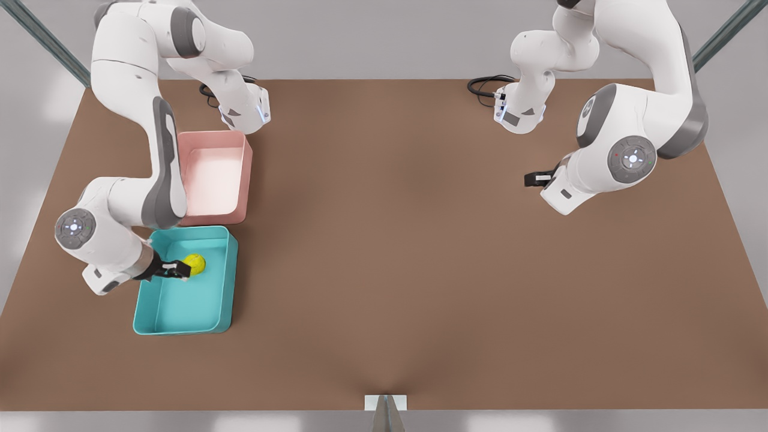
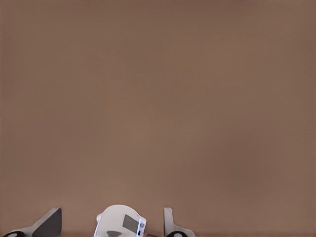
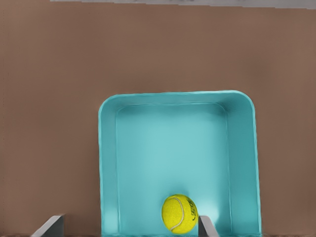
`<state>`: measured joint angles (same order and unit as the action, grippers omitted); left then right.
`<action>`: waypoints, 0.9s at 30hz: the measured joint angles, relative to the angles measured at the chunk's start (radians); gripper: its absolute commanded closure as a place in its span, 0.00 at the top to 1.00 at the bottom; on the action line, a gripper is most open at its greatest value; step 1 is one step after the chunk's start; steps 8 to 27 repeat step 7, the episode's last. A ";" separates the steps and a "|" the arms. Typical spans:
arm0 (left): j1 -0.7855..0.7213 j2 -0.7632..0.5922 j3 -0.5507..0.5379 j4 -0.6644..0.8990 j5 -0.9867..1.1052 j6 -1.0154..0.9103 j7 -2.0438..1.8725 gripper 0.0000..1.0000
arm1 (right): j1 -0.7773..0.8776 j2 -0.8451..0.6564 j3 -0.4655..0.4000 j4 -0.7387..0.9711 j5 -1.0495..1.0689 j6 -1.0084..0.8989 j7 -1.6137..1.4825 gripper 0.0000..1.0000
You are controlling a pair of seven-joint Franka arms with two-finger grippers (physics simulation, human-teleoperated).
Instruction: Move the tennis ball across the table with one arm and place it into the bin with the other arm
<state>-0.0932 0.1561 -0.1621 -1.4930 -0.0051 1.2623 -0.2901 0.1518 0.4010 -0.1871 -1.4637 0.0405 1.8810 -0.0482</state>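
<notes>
the ball [image 1: 194, 263] lies inside the teal bin [image 1: 223, 282], near the wall closest to the pink bin [image 1: 243, 174], and in the right wrist view the ball [image 3: 179, 213] appears to sit on the teal bin's [image 3: 108, 163] floor between that arm's two fingers [image 3: 206, 228], which stand well apart with a gap on at least one side of the ball. so the right end effector [image 1: 176, 270], on the front view's left, is spread and pinches nothing; it hangs well above the bin, its fingers high over the ball. whether the ball is fully at rest cannot be told. the left end effector [image 1: 537, 178], on the front view's right, waits well apart from both bins over bare worktop [image 1: 390, 240]; its wrist view shows two fingers [image 2: 170, 224] set wide with brown worktop [image 2: 158, 98] between them, so it too is spread and holds nothing. it sits to one side, presumably so the two arms do not crowd each other near the bins. judged from how things lie, the ball is already in the bin named by the task, and what seems left is for the right arm to move away from the bin.
</notes>
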 measured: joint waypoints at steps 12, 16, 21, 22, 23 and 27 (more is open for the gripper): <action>-0.001 0.000 -0.001 0.000 0.000 -0.003 -0.005 1.00 | -0.187 -0.290 0.187 -0.041 -0.042 -0.338 0.036 1.00; -0.001 0.000 -0.001 0.000 0.000 -0.003 -0.005 1.00 | -0.187 -0.290 0.187 -0.041 -0.042 -0.338 0.036 1.00; -0.001 0.000 -0.001 0.000 0.000 -0.003 -0.005 1.00 | -0.187 -0.290 0.187 -0.041 -0.042 -0.338 0.036 1.00; -0.001 0.000 -0.001 0.000 0.000 -0.003 -0.005 1.00 | -0.187 -0.290 0.187 -0.041 -0.042 -0.338 0.036 1.00; -0.001 0.000 -0.001 0.000 0.000 -0.003 -0.005 1.00 | -0.187 -0.290 0.187 -0.041 -0.042 -0.338 0.036 1.00; -0.001 0.000 -0.001 0.000 0.000 -0.003 -0.005 1.00 | -0.187 -0.290 0.187 -0.041 -0.042 -0.338 0.036 1.00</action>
